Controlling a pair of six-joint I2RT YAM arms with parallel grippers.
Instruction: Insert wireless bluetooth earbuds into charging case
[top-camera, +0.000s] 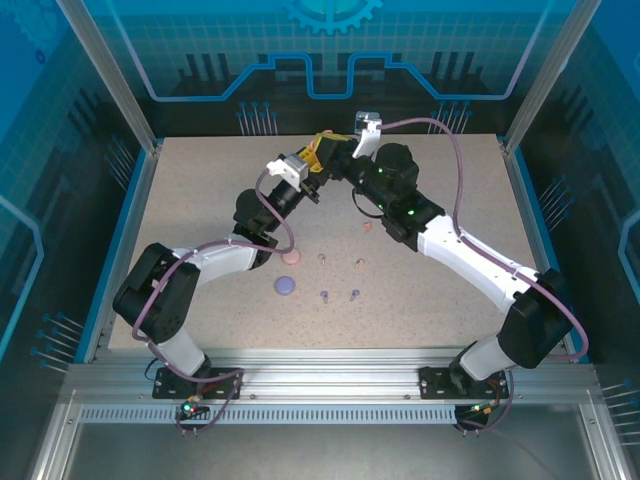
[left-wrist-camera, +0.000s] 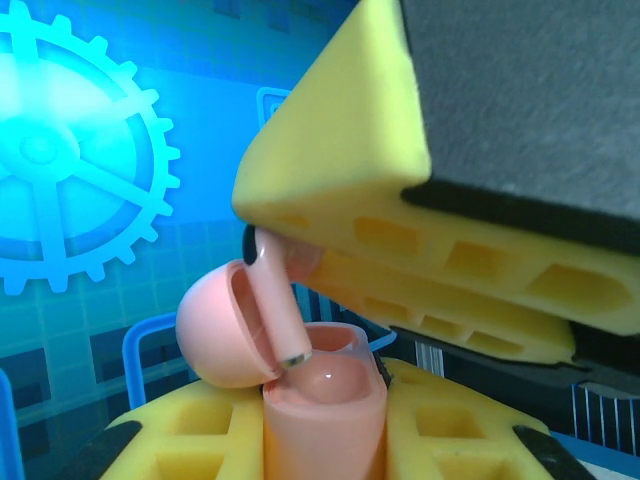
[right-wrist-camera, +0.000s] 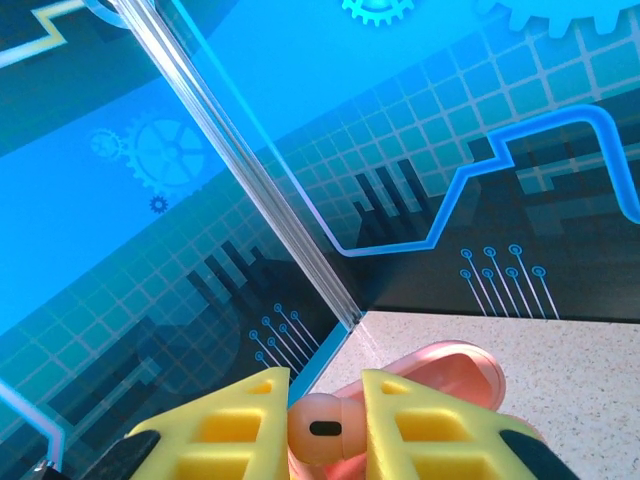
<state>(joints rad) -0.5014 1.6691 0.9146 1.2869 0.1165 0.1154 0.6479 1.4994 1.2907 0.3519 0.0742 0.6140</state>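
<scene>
The right hand (right-wrist-camera: 325, 428) is clamped on a coral earbud (right-wrist-camera: 312, 418), pinched by its head between the yellow fingers (right-wrist-camera: 225, 430), with the little dark slot on the bud turned toward the wrist camera. In the left wrist view that bud is seen hanging stem-down and a bit tilted. Its tip is right at the rim of the open base, so it's not seated in there yet.

The left hand (left-wrist-camera: 322, 428) is clenched on the coral case (left-wrist-camera: 325, 400), which is held upright between its own yellow pads. The lid (left-wrist-camera: 215, 335) is flipped open and leans away to the left in that view. Whether the stem tip is actually touching the rim or just a hair off can't be told.

From above, the two hands are seen meeting nose to nose over the far middle of the surface (top-camera: 200, 200).

The rest of the stuff is laid out nearer the arm bases, well apart from the hands. A closed pink case (top-camera: 291, 258) and a closed purple case (top-camera: 285, 286) are parked close together beside the left forearm. Two pale pink earbuds (top-camera: 322, 258) are spread out to the right of the pink case, and two purple earbuds (top-camera: 324, 295) sit right of the purple case. One more coral bud (top-camera: 367, 228) is lying alone by the right arm.
</scene>
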